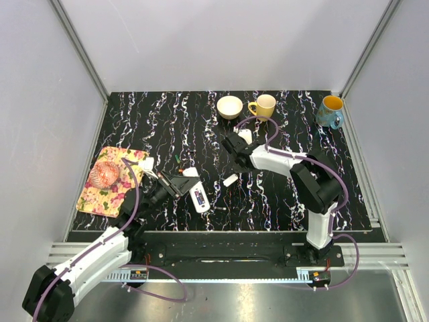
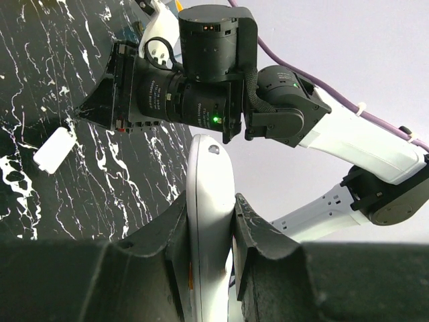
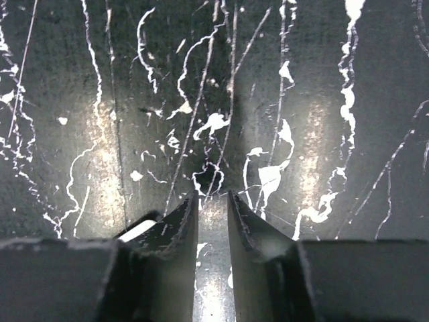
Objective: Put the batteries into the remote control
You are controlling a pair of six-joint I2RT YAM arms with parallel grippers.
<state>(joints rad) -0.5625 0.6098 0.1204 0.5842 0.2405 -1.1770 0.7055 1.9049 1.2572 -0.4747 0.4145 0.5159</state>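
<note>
The left gripper (image 2: 209, 209) clamps the remote control (image 2: 209, 168) between its fingers. The right gripper (image 3: 213, 201) is slightly apart, with the dark table (image 3: 301, 100) showing between.

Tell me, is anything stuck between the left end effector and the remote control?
Nothing visible is. The left end effector is shut right on the remote control, and its fingers press straight against the two sides with no gap.

Two mugs (image 1: 263, 106) (image 1: 330, 111), one bowl (image 1: 230, 106), one remote control (image 1: 198, 197).
</note>
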